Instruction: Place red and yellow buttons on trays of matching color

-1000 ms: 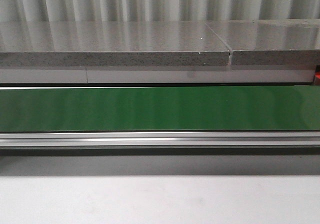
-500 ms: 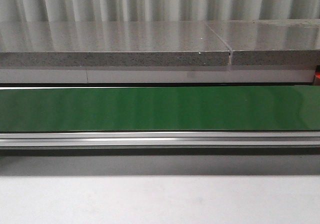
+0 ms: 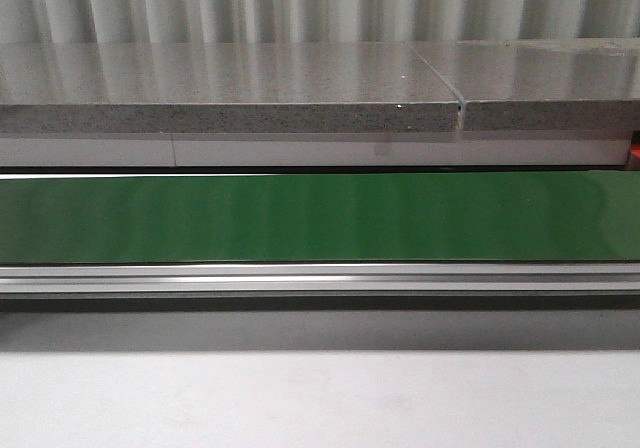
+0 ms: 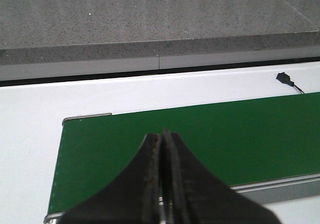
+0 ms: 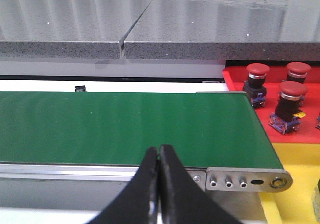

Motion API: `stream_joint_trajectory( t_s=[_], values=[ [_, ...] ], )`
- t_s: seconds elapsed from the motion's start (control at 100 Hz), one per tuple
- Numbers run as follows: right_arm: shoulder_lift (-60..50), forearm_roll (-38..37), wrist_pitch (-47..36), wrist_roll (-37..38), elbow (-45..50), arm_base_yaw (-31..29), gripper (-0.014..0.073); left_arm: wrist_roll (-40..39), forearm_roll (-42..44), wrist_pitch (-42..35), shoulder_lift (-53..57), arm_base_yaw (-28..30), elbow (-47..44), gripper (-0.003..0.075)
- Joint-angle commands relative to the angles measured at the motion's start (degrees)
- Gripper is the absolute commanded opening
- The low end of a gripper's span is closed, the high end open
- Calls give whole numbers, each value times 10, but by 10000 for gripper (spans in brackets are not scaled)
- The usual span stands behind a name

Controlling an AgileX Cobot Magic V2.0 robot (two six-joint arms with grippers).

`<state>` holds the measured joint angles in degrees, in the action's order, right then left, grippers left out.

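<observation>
Three red buttons (image 5: 286, 105) stand on the red tray (image 5: 237, 77) past the end of the green belt (image 5: 125, 129) in the right wrist view. A yellow tray (image 5: 295, 156) lies beside the red one, nearer the camera; part of a button shows on it at the picture's right edge. My right gripper (image 5: 159, 151) is shut and empty over the belt's near rail, well apart from the buttons. My left gripper (image 4: 162, 139) is shut and empty over the belt's (image 4: 200, 139) other end. The front view shows only the bare belt (image 3: 320, 216), no gripper.
A grey stone ledge (image 3: 230, 98) runs behind the belt. An aluminium rail (image 3: 320, 278) runs along the belt's front edge, with a metal end bracket (image 5: 247, 180) at the tray end. A small black part (image 4: 285, 77) lies on the white table beyond the belt.
</observation>
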<state>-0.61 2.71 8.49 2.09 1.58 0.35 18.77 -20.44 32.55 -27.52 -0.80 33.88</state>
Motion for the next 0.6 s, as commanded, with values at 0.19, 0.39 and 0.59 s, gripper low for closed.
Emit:
stream_joint_trajectory(
  t_s=[0.19, 0.39, 0.59],
  values=[
    [-9, -8, -47, 0, 0, -3, -120, -2, -14, -42, -2, -3, 14, -20],
    [-9, -8, -47, 0, 0, -3, -120, -2, -14, -111, -2, -3, -8, -20],
    [-9, -8, -47, 0, 0, -3, -120, -19, -6, -218, 19, -3, -85, -20]
  ],
)
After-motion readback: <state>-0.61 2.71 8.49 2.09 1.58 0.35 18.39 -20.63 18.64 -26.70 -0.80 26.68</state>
